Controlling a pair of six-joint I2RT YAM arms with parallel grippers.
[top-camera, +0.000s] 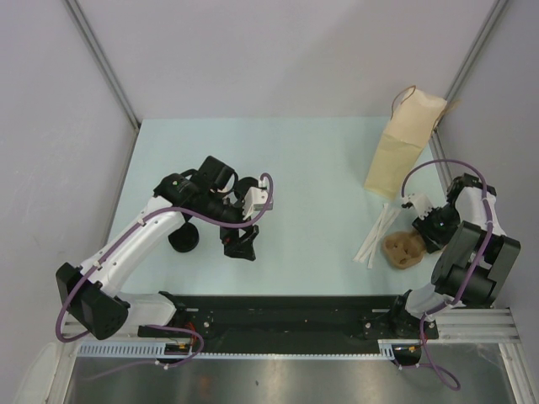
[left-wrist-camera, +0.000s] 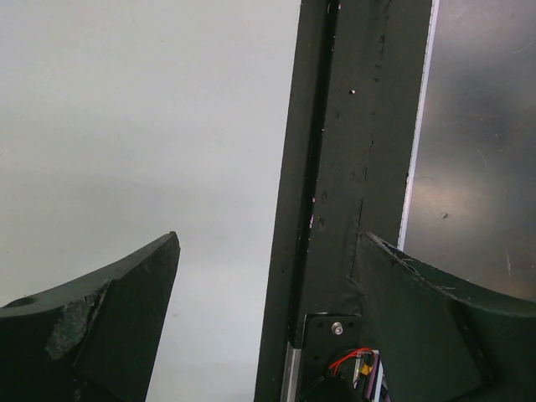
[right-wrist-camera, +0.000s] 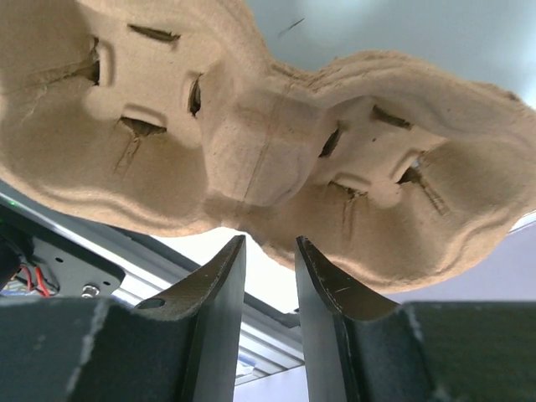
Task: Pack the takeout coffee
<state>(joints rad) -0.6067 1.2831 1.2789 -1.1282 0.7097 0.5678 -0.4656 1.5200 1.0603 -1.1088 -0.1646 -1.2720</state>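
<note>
On the bench [top-camera: 320, 168] the paper bag [top-camera: 402, 156] sits far right. By it the right gripper [right-wrist-camera: 269, 240], jaws narrowly parted with nothing between them, has its tips at the edge of the pulp tray [right-wrist-camera: 268, 159]. One of two likely coffee cups [top-camera: 184, 238], a dark round lid beside the left arm [top-camera: 135, 240], lies left of the left gripper [left-wrist-camera: 270, 243], whose wide-open, empty jaws face the near rail [left-wrist-camera: 352, 167]; that arm is far nearer.

Brown pulp tray [right-wrist-camera: 276, 151] sitting just beyond black right jaws, tan paper bag [top-camera: 402, 143] standing farther off, pale mint surface [top-camera: 312, 168] spreading beneath.
</note>
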